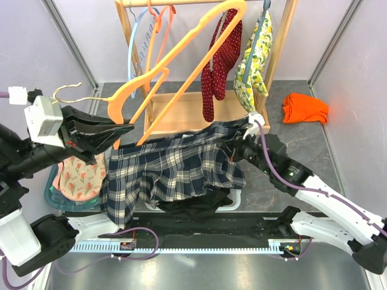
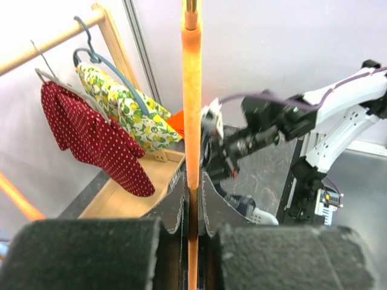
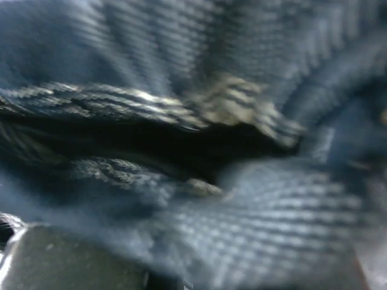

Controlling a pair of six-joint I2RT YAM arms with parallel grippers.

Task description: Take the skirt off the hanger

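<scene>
The peach-orange hanger is raised and tilted, its far end up by the rack. My left gripper is shut on the hanger's lower end near the wire hook. In the left wrist view the hanger bar runs straight up between the closed fingers. The plaid skirt hangs stretched below the hanger, between both grippers. Its left waist is at the hanger's low end. My right gripper holds the skirt's right waist corner. Blurred plaid cloth fills the right wrist view and hides the fingers.
A wooden rack behind holds a red dotted garment, a lemon-print garment, a light-blue hanger and a red-orange hanger. An orange cloth lies at the right. A basket with floral cloth is at the left. A black garment lies under the skirt.
</scene>
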